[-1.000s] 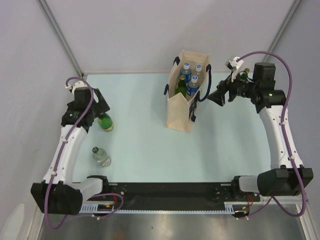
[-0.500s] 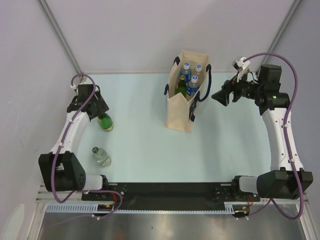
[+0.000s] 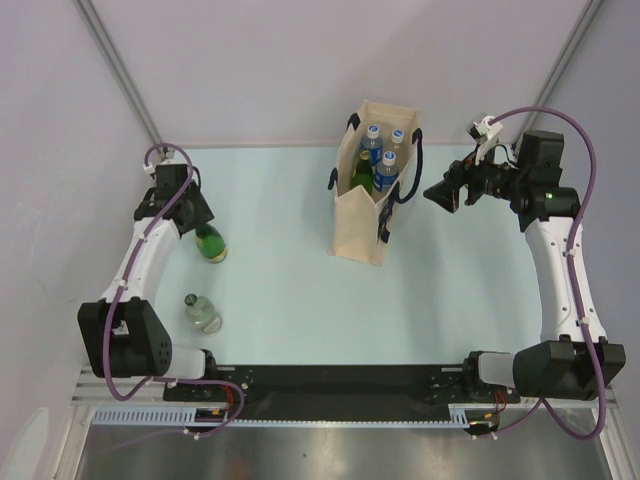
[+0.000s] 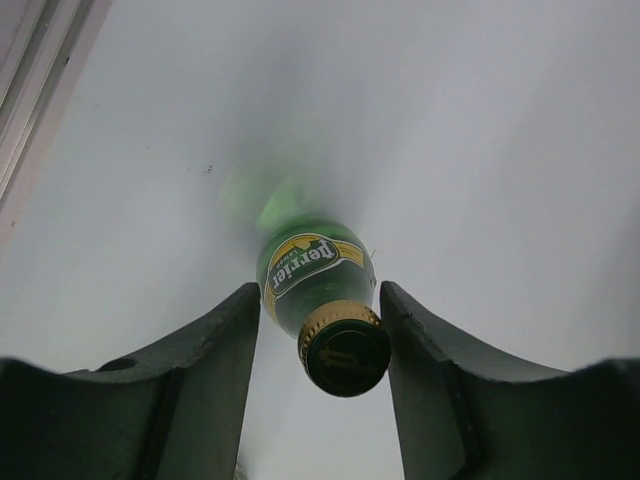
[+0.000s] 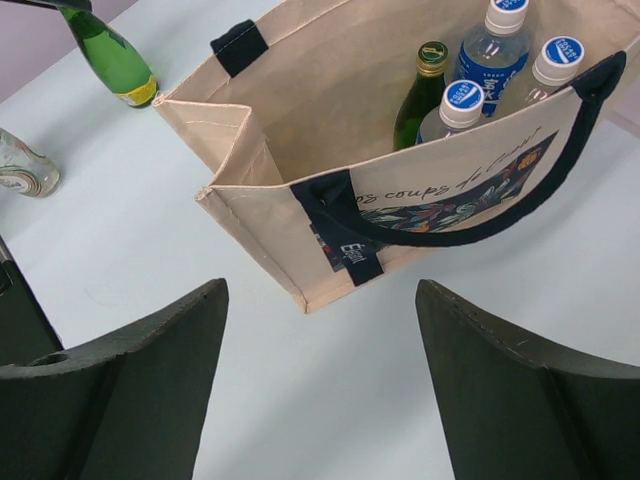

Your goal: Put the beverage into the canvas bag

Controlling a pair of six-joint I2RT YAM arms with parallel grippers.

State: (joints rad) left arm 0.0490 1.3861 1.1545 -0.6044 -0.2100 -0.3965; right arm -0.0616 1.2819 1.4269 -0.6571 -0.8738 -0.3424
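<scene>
A green Perrier bottle (image 3: 210, 243) (image 4: 315, 270) (image 5: 112, 60) stands at the left of the table. My left gripper (image 3: 199, 228) (image 4: 320, 290) straddles its neck from above. The gold cap lies against the right finger, and a narrow gap shows at the left finger. The beige canvas bag (image 3: 360, 225) (image 5: 300, 90) stands upright at mid-table with its mouth open. It holds three blue-capped bottles (image 5: 465, 100) and one green bottle (image 5: 420, 95). My right gripper (image 3: 440, 195) (image 5: 320, 290) hangs open just right of the bag, empty.
A clear glass bottle (image 3: 203, 315) (image 5: 25, 168) stands on the table near the left arm's side, nearer to me than the green one. The bag's navy handle (image 5: 480, 225) droops over its right wall. A metal frame post (image 3: 120, 70) rises behind the left arm.
My left gripper has come down around the green bottle's neck, and its jaws have narrowed from wide apart to close beside the cap. The right gripper drew back slightly from the bag.
</scene>
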